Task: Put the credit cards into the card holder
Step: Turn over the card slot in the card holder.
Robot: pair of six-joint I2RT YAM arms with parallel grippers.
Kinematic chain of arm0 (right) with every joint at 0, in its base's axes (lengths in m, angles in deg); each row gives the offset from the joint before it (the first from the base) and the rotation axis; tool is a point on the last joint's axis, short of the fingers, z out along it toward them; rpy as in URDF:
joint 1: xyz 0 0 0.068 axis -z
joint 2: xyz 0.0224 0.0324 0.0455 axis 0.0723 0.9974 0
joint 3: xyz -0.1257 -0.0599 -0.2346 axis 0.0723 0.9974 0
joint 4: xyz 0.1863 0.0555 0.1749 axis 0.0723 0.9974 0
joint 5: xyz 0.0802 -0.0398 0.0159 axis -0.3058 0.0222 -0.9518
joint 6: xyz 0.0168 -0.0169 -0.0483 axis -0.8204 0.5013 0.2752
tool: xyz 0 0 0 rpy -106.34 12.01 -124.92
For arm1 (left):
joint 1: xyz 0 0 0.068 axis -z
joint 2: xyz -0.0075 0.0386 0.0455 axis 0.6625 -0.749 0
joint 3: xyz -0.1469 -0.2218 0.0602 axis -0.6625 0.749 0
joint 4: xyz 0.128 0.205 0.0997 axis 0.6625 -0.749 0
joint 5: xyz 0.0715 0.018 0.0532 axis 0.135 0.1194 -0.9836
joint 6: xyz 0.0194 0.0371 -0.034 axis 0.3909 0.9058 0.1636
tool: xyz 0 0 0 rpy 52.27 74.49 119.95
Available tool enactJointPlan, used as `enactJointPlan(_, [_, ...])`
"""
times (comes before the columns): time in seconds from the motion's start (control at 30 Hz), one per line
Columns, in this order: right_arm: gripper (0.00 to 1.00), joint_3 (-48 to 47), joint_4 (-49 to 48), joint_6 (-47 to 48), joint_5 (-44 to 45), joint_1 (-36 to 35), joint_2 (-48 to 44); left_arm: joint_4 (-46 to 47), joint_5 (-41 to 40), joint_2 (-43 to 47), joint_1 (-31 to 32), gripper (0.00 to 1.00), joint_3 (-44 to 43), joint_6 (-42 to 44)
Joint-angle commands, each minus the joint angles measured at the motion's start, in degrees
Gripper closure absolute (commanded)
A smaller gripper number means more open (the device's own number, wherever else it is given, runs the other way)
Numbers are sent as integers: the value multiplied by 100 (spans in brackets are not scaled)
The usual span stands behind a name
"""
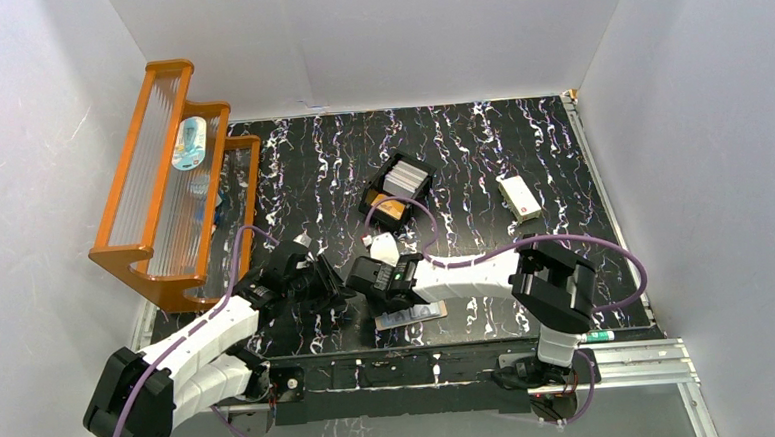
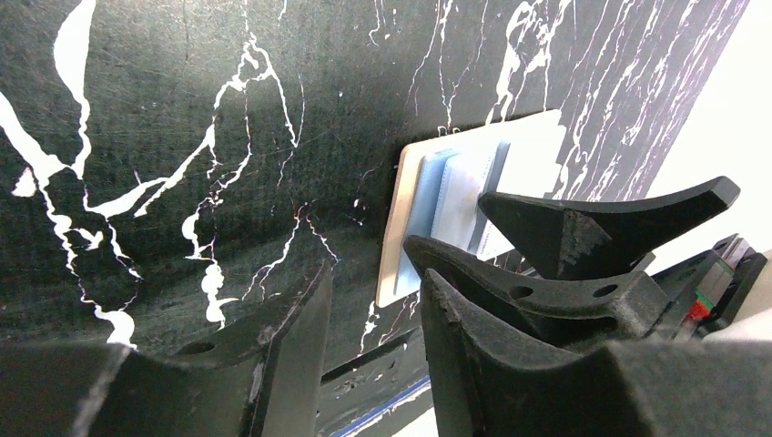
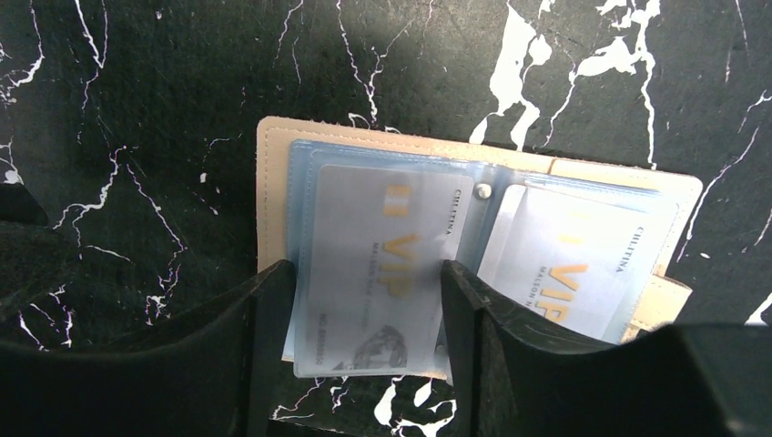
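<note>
The tan card holder lies open on the table, its clear sleeves up. Two whitish-grey credit cards with gold VIP print sit in the sleeves, one on the left and one on the right. My right gripper is open, its fingers standing on either side of the left card. My left gripper is mostly shut and empty, low over the table just left of the holder. In the top view both grippers, left and right, meet beside the holder. The white piece behind them is part of my right gripper.
A black divided tray at mid table holds whitish cards and an orange one. A white box with a red mark lies to the right. An orange wooden rack stands at the left. The table's front edge is close in front of the holder.
</note>
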Motion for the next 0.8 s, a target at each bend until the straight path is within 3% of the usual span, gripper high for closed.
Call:
enactJointPlan(0.0, [36,-117,216,12,250,12,91,-90,116,107,-34,61,-73,31])
enactJointPlan(0.33, [44,-96,490,-8,569,12,-383,-65,116,66,-37,61,-66,-5])
enactJointPlan(0.77, [41,-98,893,-119,916,12,-662,-38,114,80,-33,62,-39,-75])
